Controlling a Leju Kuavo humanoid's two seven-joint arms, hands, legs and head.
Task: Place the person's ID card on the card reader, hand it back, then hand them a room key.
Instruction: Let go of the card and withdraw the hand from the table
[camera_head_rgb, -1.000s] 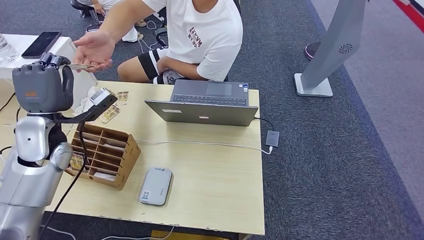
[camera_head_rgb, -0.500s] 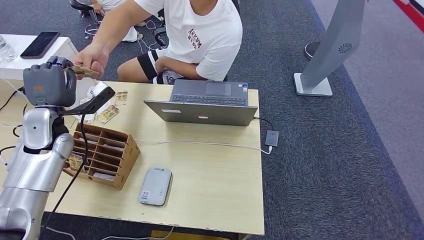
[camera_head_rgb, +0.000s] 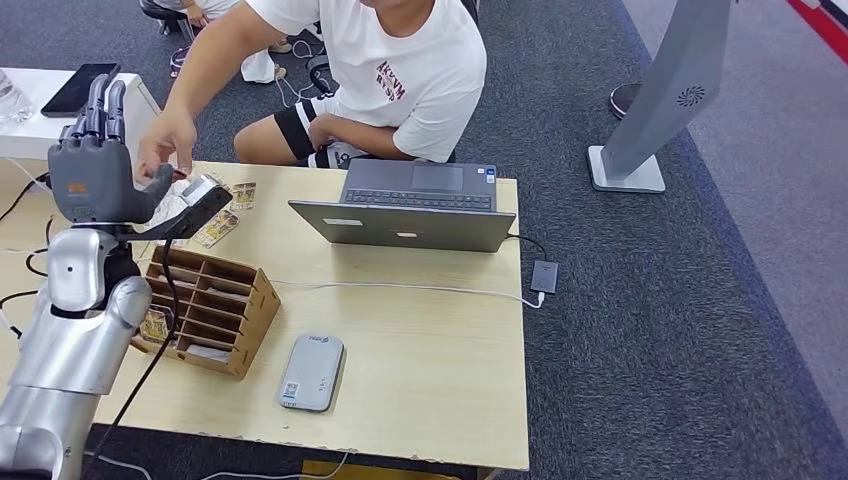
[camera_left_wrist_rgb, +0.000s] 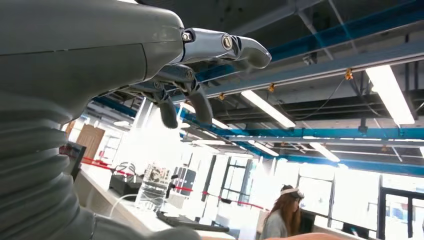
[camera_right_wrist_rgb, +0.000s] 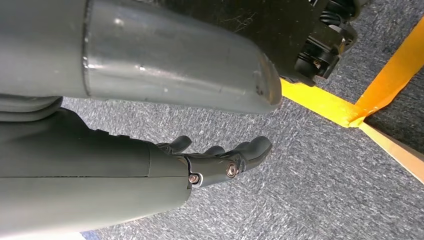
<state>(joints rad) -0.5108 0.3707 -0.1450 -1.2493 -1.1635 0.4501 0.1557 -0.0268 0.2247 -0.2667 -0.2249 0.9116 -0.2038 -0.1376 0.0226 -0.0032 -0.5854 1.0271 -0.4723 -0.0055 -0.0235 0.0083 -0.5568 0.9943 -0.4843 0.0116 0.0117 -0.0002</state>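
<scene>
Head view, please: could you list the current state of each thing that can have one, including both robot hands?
Left hand: raised, two fingers straight, the other two curled, holding nothing.
Right hand: hanging over the carpet, fingers loosely apart, holding nothing.
Laptop: lid open, keyboard facing the person.
Person's hand: lowered to the table's far edge beside the left hand.
Cardboard organizer: slots open, some holding cards.
Card reader: flat on the table, nothing on it.

Even, bright head view; in the left wrist view ceiling lights (camera_left_wrist_rgb: 264, 108) glare, windows perhaps blown out.
</scene>
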